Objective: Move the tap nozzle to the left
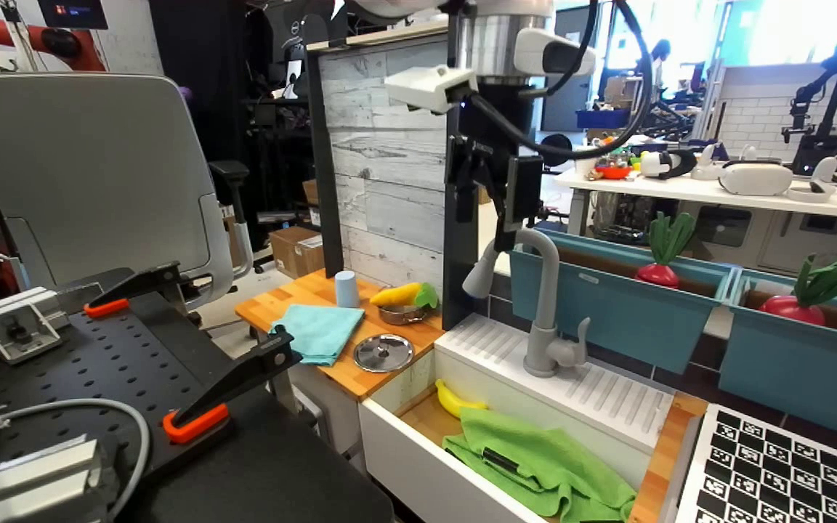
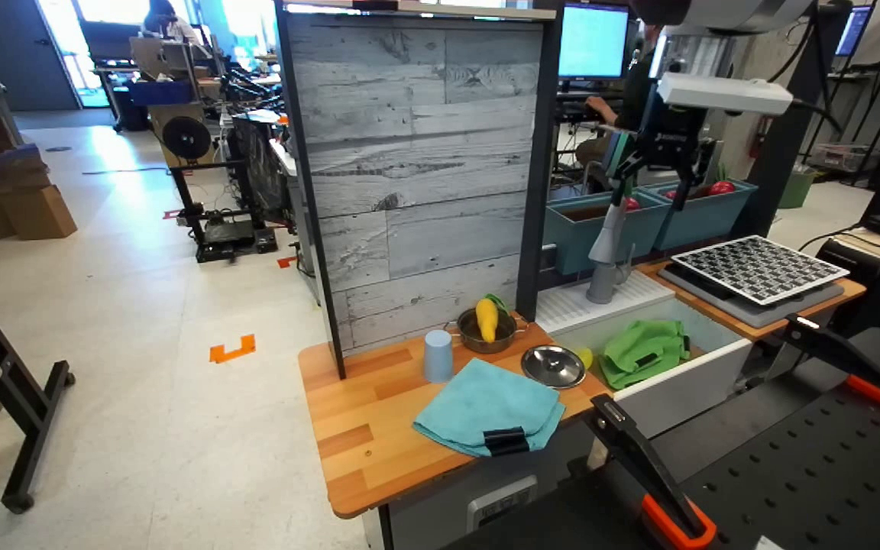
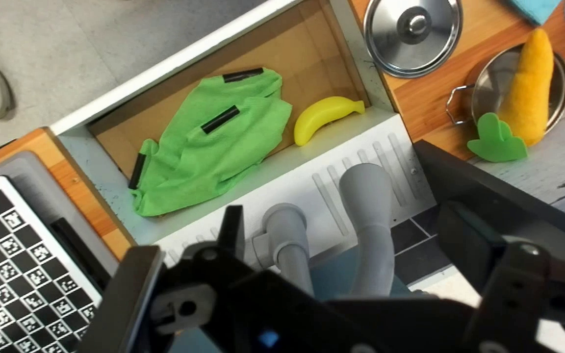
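Status: the leftward swing of the grey gooseneck tap nozzle appears largely complete. The nozzle stands on the white ribbed ledge behind the sink, its flared outlet aimed along the ledge toward the wooden counter, not out over the sink. I take that side as the intended left; nothing confirms it. The Robotiq gripper is positioned over the nozzle with its fingers well apart, clamped on nothing. One finger overlaps the curve in both exterior views; I cannot tell whether they touch. Remaining, by my judgement: verify the angle, then raise the gripper clear.

Counter: a steel pot holding a yellow toy vegetable occupies the rear corner beside the sink. The steel lid lies by the sink-side edge, the blue cup stands nearer the rear edge, the folded turquoise cloth along the front edge.

Room: a plank panel rises from the rear edge; blue planters with toy radishes stand behind the ledge. A black perforated bench fronts the sink.
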Action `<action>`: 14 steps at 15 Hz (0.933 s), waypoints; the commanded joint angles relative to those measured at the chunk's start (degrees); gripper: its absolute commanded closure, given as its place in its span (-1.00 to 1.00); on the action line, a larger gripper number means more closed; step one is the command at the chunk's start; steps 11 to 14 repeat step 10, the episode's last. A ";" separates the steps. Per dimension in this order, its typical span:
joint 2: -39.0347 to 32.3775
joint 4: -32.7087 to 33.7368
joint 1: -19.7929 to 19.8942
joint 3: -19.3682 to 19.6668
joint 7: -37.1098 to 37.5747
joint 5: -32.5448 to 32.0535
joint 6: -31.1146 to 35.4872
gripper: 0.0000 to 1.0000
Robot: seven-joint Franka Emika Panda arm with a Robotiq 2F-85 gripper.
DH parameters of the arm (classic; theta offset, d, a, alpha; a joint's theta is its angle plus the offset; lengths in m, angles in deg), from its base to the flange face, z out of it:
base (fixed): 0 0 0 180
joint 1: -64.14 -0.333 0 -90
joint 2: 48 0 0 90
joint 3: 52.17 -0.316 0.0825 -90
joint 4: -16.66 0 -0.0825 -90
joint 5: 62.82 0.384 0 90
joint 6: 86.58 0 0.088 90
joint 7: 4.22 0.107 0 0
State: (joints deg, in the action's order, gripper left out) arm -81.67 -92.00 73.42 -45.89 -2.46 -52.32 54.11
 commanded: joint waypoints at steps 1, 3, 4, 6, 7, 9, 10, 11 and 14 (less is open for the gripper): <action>11.54 -11.91 -0.05 0.28 -2.85 -2.55 3.75 -1.00; 7.34 -6.96 0.38 -0.12 -1.75 -1.88 1.85 -1.00; 9.59 -9.04 0.32 -0.15 -2.21 -1.95 2.37 -1.00; 12.31 -11.56 0.20 -0.18 -2.47 -2.09 2.56 -1.00; 12.75 -12.09 0.18 -0.18 -2.51 -2.12 2.66 -1.00; 12.81 -12.52 0.18 -0.19 -2.56 -2.13 3.04 -1.00; 12.81 -12.62 0.18 -0.20 -2.58 -2.13 3.10 -1.00; 12.81 -12.62 0.18 -0.20 -2.58 -2.13 3.10 -1.00; 12.81 -12.62 0.18 -0.20 -2.58 -2.13 3.10 -1.00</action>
